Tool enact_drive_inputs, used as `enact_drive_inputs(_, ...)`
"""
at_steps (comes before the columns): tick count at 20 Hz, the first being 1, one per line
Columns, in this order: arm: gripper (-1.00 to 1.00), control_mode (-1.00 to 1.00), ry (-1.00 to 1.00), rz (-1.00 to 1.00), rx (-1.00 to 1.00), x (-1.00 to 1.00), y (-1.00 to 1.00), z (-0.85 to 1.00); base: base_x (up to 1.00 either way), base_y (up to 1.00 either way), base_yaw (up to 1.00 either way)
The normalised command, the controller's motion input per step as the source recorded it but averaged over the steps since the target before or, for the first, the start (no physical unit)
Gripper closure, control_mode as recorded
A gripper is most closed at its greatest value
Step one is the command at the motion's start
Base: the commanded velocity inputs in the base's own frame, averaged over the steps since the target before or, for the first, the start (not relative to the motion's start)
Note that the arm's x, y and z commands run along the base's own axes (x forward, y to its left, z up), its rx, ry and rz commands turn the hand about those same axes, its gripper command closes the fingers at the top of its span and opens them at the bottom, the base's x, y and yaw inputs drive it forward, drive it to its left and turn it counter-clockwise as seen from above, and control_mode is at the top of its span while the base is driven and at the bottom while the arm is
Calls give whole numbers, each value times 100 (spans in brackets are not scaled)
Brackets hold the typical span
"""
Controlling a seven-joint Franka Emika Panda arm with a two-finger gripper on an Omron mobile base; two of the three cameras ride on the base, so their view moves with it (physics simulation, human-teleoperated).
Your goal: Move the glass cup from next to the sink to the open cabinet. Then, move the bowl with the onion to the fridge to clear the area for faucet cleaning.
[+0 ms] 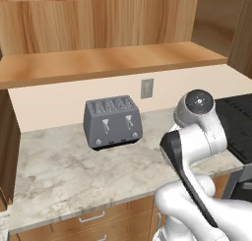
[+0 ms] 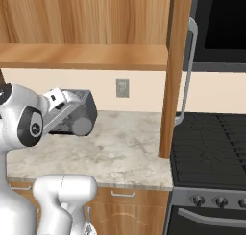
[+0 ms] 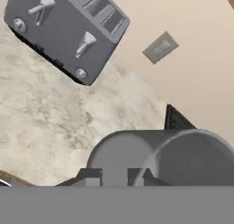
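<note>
My gripper (image 3: 114, 176) is shut on the glass cup (image 3: 173, 159), a plain grey tumbler lying on its side between the fingertips (image 3: 89, 175). In the right base view the glass cup (image 2: 81, 125) hangs above the marble counter, just in front of the toaster. The open cabinet's long wooden shelf (image 1: 108, 63) runs above the counter, higher than the cup, and shows again as the plank (image 2: 86, 56). The sink, faucet, bowl, onion and fridge are out of view.
A grey four-slot toaster (image 1: 113, 122) stands on the marble counter (image 1: 74, 181) to the left of a wall outlet (image 1: 146, 88). A black stove (image 2: 211, 143) lies to the right, past a wooden post (image 2: 174, 71). Bare counter stretches left of the toaster.
</note>
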Motion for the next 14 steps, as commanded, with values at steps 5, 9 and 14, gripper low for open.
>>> enact_drive_inputs(5,100,-100,-2,56,3,-28,0,97,0,0,0)
enact_drive_inputs(9,100,-100,-3,15,-1,0,0,100,0,0,0)
enact_drive_inputs(14,100,-100,-13,0,2,1,2,100,0,0,0)
